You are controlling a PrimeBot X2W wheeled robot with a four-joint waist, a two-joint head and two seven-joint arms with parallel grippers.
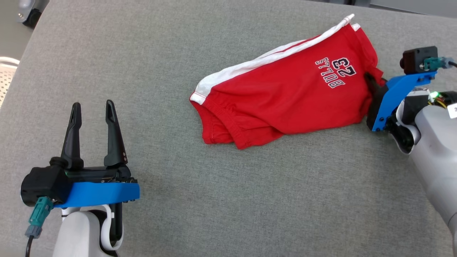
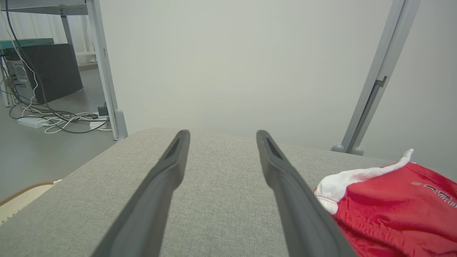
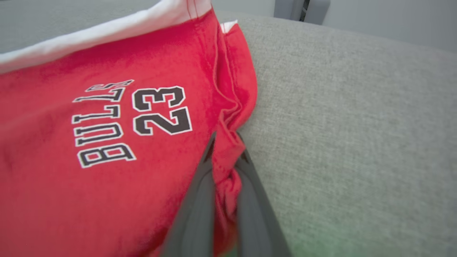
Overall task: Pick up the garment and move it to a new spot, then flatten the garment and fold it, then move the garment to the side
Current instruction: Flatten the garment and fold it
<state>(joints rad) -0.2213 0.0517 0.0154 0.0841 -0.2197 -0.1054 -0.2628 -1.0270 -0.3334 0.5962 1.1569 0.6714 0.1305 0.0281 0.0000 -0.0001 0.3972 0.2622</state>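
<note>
The garment (image 1: pixel 285 96) is a pair of red shorts with white side stripes and "BULLS 23" printed on it, lying mostly smooth on the grey padded table (image 1: pixel 214 200). My right gripper (image 1: pixel 371 80) is at its right edge, shut on a pinched fold of the red cloth; in the right wrist view the fabric (image 3: pixel 225 167) is bunched between the two fingers of the right gripper (image 3: pixel 225 148). My left gripper (image 1: pixel 93 107) stands open at the lower left, well clear of the shorts. In the left wrist view the left gripper (image 2: pixel 221 137) is empty, and the shorts (image 2: pixel 392 203) lie to its right.
The table's far edge drops to a floor with a metal frame leg (image 2: pixel 107 71), cables (image 2: pixel 53 117) and a dark cabinet (image 2: pixel 53 71) at the left. Another post (image 2: pixel 378 78) stands beyond the table at the right. A pale perforated object (image 1: pixel 7 75) sits off the left edge.
</note>
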